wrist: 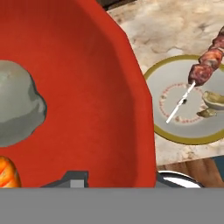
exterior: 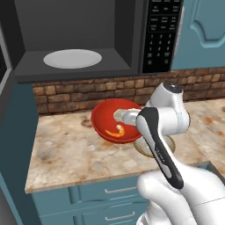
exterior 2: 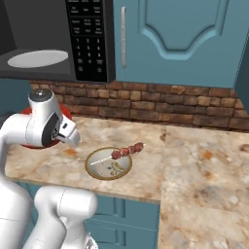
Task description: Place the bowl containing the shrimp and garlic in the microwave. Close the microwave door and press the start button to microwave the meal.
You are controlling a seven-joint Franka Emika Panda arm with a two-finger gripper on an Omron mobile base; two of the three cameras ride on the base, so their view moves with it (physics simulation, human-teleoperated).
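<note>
— Marble counter (exterior: 61, 154) under teal cabinets, brick behind. Progress?

— Early. Microwave (exterior: 79, 26) mounted above, microwave door (exterior: 3, 66) swung open at the left, white turntable (exterior: 72, 58) bare inside.

— And the bowl (exterior: 107, 116)?

— Low, at counter level near the brick, tipped toward the camera. Shrimp (exterior: 116, 131) and garlic (wrist: 17, 109) both inside. Just beside a tan plate (exterior 2: 97, 172) with a meat skewer (exterior 2: 127, 151).

— Gripper (exterior: 123, 117)?

— At the bowl's right rim, jaws narrowed, one finger inside the wall and one apparently outside. Probably clamped on the rim, though barely any fingertip visible in the hand view.

— Left to do?

— Nearly everything: raise the bowl, set it on the turntable, let go, shut the door, press start on the keypad (exterior: 160, 35).
</note>
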